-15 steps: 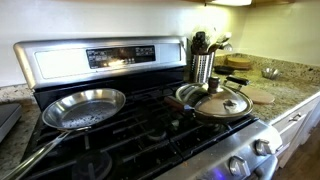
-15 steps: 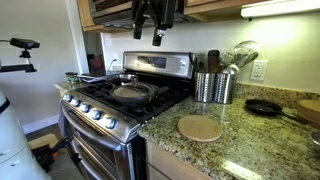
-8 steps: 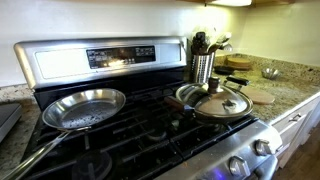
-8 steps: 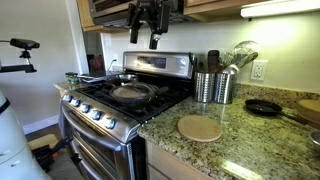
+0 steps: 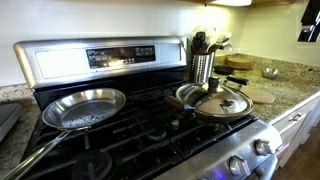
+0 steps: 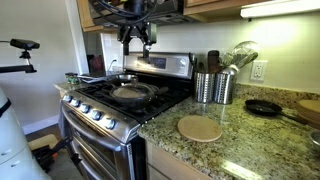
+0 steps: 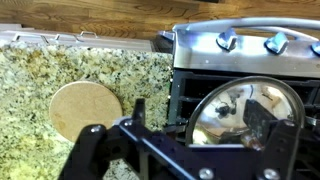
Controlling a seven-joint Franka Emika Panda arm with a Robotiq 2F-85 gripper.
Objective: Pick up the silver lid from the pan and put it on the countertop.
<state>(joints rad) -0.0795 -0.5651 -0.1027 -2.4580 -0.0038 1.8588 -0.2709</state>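
I am holding my gripper (image 6: 136, 40) wide open and empty above the lid (image 7: 245, 112), at three o'clock in the wrist view, ready for grasping it.

The gripper (image 7: 180, 128) is matte black all over in the wrist view. It is built from flat, angular link bars (image 7: 150, 150) that meet at round pivot pins (image 7: 198, 172), some of which catch a small pale glint at the centre. Its fingers (image 7: 92, 150) are thick and blunt-ended with rounded corners, and their surfaces are plain and dull. In an exterior view the gripper (image 6: 136, 40) shows as a compact black body with two short dark prongs. Above it is a bulkier dark wrist section (image 6: 133, 12), where what look like thin dark cable loops curve outward, though the detail is too small to tell. In an exterior view only a black, blocky piece of the gripper (image 5: 312, 20) shows at the frame edge.
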